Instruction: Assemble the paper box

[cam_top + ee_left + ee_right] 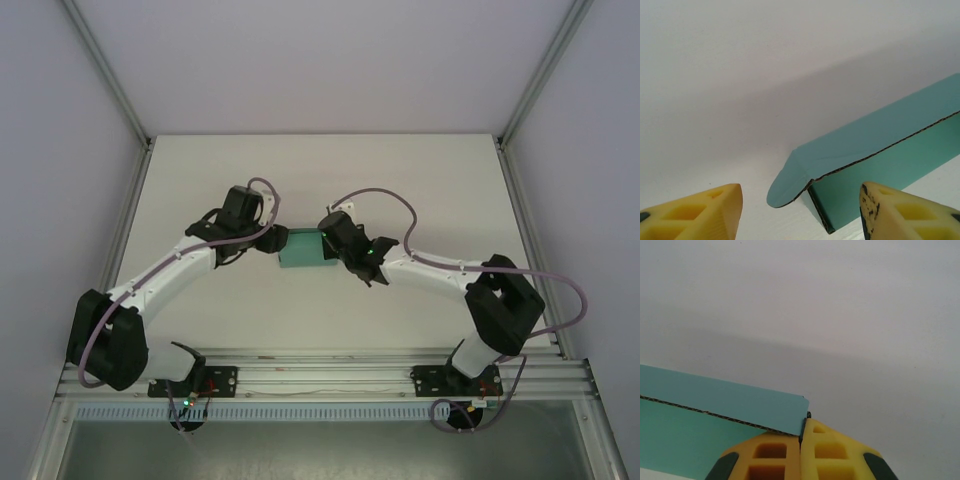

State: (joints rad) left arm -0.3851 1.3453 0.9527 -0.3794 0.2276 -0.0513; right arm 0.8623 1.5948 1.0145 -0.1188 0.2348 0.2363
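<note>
Though the paper box (300,248) sits on the table (400,180) with one long panel folded up, its ends look unclosed, so most folding likely remains. At the box's right end the right hand (801,432) pinches a panel corner; at its left, the left hand (800,192) gapes wide.

2 arms, the white-shelled left arm (165,275) and the white-shelled right arm (430,268), carry bulky black joint housings (510,300). Lilac-grey cables (380,192) loop along both. A small green light (371,252) glows on the right wrist. The yellow moulded fingers (775,455) have square hollow cells and black outer corners.
</note>
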